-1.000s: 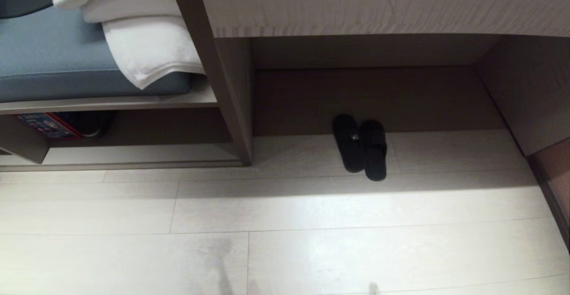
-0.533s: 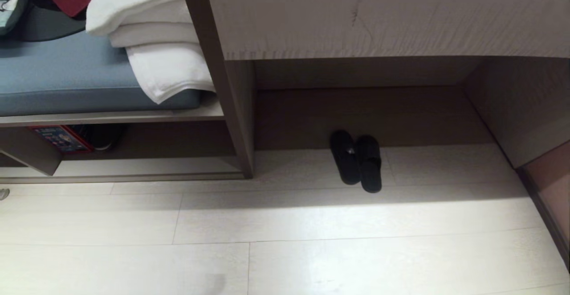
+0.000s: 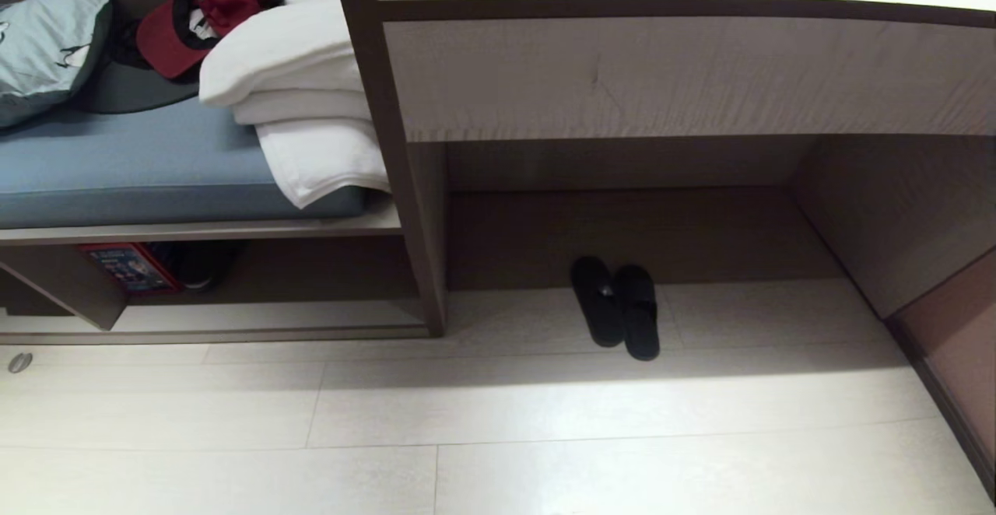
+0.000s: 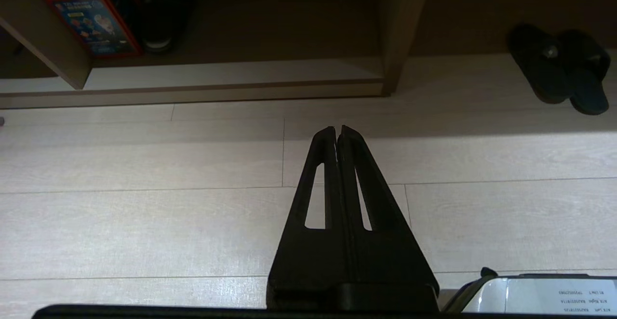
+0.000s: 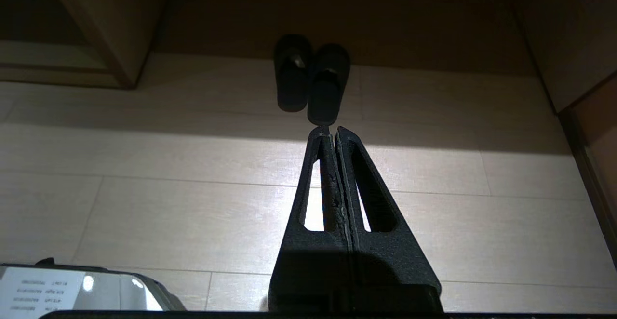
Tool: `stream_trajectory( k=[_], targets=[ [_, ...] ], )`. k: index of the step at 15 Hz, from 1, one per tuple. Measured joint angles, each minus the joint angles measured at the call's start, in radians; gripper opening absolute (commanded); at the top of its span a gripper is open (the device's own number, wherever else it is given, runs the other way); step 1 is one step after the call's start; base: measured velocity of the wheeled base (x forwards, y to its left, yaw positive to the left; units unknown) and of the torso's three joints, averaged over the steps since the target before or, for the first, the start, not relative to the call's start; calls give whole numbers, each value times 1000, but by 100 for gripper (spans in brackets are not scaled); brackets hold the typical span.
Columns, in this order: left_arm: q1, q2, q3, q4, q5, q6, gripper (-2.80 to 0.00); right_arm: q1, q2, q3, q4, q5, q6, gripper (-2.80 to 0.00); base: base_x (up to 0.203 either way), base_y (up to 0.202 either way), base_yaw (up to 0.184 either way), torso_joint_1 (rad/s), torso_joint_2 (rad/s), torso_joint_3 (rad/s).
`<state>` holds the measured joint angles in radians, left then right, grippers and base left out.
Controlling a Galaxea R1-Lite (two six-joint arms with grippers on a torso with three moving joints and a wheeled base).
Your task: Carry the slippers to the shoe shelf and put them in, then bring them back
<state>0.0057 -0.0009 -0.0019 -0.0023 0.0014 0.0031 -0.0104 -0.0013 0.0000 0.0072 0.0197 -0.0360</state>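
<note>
Your view has tipped upward since a second ago; nothing itself moved. The slippers lie side by side on the floor under the counter, right of the shoe shelf. Left gripper and right gripper hang over bare floor, jaws pressed together, empty. You risk clipping the counter's low edge when reaching in. The shelf's red box print is unreadable.

Pale plank floor with slippers on it, under the desk.
The slippers lie side by side, touching, on the floor in the desk's recess. Left of the desk, the shelf's base board holds a red box; the bench above bears folded white towels.
</note>
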Motion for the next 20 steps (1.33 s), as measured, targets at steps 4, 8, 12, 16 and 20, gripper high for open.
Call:
stream_trajectory(
  k=[4, 8, 12, 16, 20],
  targets=[
    [0, 0, 0, 0, -1, 0, -280, 0, 0, 0, 0, 0, 0, -280, 0, 0, 0, 2, 2, 205],
    [0, 0, 0, 0, 0, 0, -280, 0, 0, 0, 0, 0, -1, -280, 0, 0, 0, 2, 1, 203],
    [0, 0, 1, 1, 0, 0, -280, 0, 0, 0, 0, 0, 0, -280, 0, 0, 0, 5, 2, 200],
    [0, 0, 0, 0, -1, 0, -280, 0, 0, 0, 0, 0, 0, -280, 0, 0, 0, 2, 2, 201],
    [0, 0, 0, 0, 0, 0, -280, 0, 0, 0, 0, 1, 0, -280, 0, 0, 0, 2, 1, 198]
  ],
)
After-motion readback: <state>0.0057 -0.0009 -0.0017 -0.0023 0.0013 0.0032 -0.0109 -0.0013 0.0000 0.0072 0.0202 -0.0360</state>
